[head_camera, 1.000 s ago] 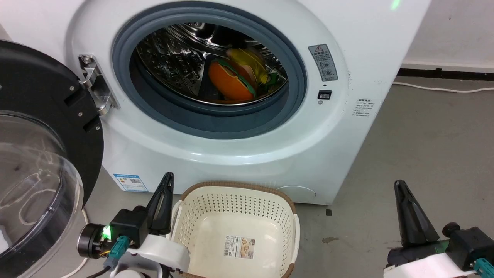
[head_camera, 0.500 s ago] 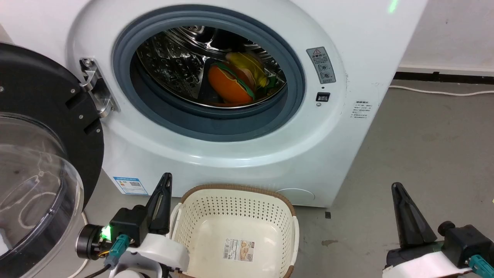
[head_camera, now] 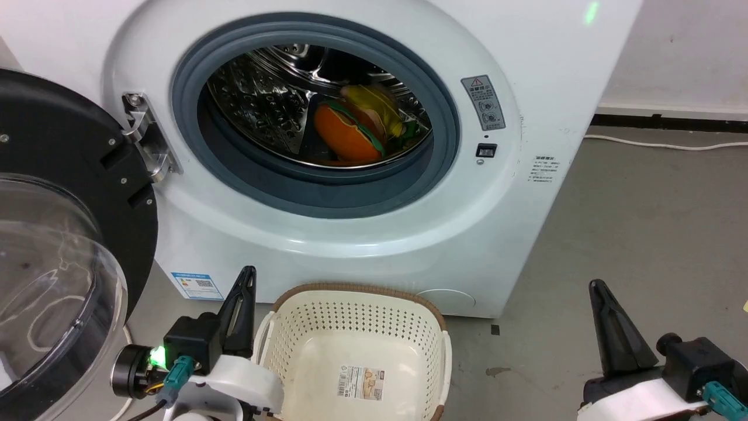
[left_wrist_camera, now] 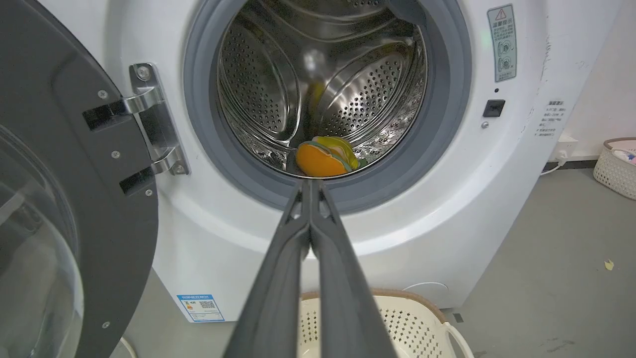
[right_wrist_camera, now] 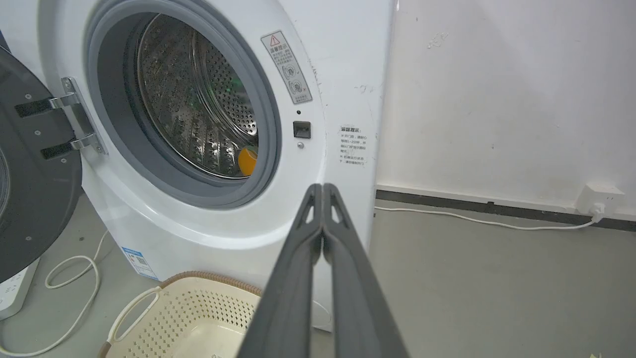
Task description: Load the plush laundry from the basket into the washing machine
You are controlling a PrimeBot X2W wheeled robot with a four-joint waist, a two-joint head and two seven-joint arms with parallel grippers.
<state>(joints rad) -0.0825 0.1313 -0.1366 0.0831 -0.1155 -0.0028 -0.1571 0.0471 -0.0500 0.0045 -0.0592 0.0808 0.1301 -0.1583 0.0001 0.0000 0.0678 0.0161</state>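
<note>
1. Lying inside the washing machine (head_camera: 362, 234): the plush laundry (head_camera: 347, 133).
2. Left gripper (head_camera: 250, 275), fingers pressed together, holds nothing, just beside the basket (head_camera: 356, 289).
3. Right gripper (head_camera: 597, 287) likewise clenched, touching nothing.

left claw (head_camera: 249, 272): closed, pointing forward | right claw (head_camera: 597, 286): closed, pointing forward

head looks down, wrists forward, all seemingly near the washing machine (head_camera: 350, 245).

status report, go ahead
Left gripper shut, right gripper shut, both empty. Plush in washer drum. Basket empty, door open.
</note>
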